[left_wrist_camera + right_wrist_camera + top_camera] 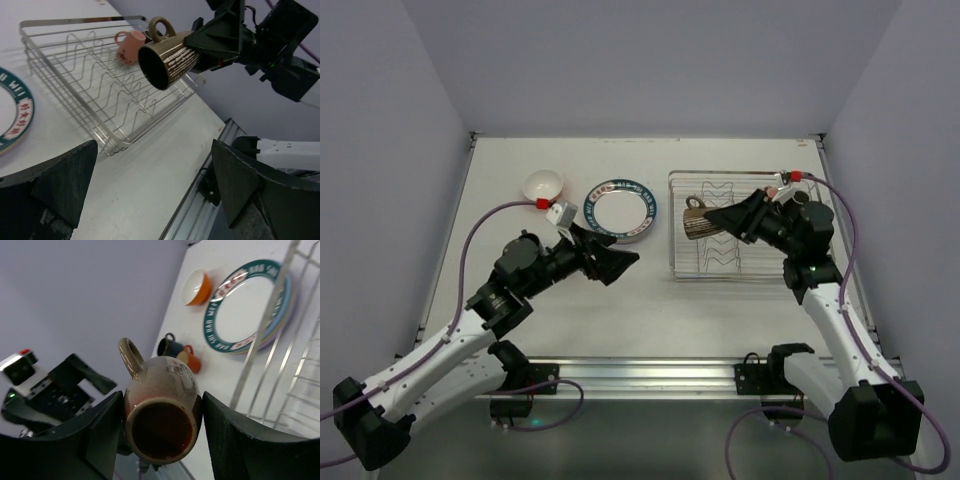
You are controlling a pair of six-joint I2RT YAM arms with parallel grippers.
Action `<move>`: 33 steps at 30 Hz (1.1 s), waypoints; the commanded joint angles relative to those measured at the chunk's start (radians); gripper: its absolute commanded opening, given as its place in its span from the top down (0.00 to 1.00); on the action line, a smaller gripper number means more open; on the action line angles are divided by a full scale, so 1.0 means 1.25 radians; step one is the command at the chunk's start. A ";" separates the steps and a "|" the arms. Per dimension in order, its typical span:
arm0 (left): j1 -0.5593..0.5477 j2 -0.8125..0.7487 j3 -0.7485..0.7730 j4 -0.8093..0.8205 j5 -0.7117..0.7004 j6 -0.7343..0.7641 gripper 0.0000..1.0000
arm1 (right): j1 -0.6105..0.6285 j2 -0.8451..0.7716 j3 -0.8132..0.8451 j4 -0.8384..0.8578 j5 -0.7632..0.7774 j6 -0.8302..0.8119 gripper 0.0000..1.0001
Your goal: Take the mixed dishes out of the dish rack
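My right gripper is shut on a brown mug and holds it on its side above the left part of the silver wire dish rack. In the right wrist view the mug sits between both fingers, base toward the camera. A pink mug lies in the rack's far part. My left gripper is open and empty over the table, left of the rack. A stack of plates, a green-rimmed one on top, and an orange bowl lie on the table.
A dark blue mug and an orange mug stand on the table near the plates, hidden under my left arm in the top view. The table's metal front rail runs along the near edge. Walls enclose three sides.
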 commanded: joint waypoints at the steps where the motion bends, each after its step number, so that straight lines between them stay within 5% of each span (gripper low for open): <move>1: -0.008 0.042 -0.046 0.344 0.145 -0.053 0.00 | 0.040 -0.041 -0.047 0.261 -0.053 0.240 1.00; 8: -0.067 0.119 -0.078 0.558 0.145 -0.051 0.00 | 0.142 -0.142 -0.141 0.302 0.133 0.430 1.00; 12: -0.120 0.176 -0.042 0.576 0.101 -0.026 0.00 | 0.184 -0.171 -0.168 0.353 0.194 0.474 1.00; 18: -0.183 0.250 0.008 0.562 0.022 0.015 0.01 | 0.192 -0.158 -0.174 0.403 0.145 0.507 1.00; 27: -0.270 0.333 0.077 0.581 -0.028 0.094 0.19 | 0.207 -0.210 -0.200 0.383 0.090 0.503 1.00; 29: -0.282 0.338 0.081 0.586 -0.033 0.110 0.26 | 0.207 -0.233 -0.207 0.367 0.087 0.502 1.00; 32: -0.293 0.346 0.088 0.587 -0.032 0.121 0.53 | 0.208 -0.264 -0.218 0.357 0.087 0.507 1.00; 33: -0.297 0.349 0.091 0.589 -0.032 0.123 0.70 | 0.208 -0.270 -0.218 0.351 0.087 0.507 1.00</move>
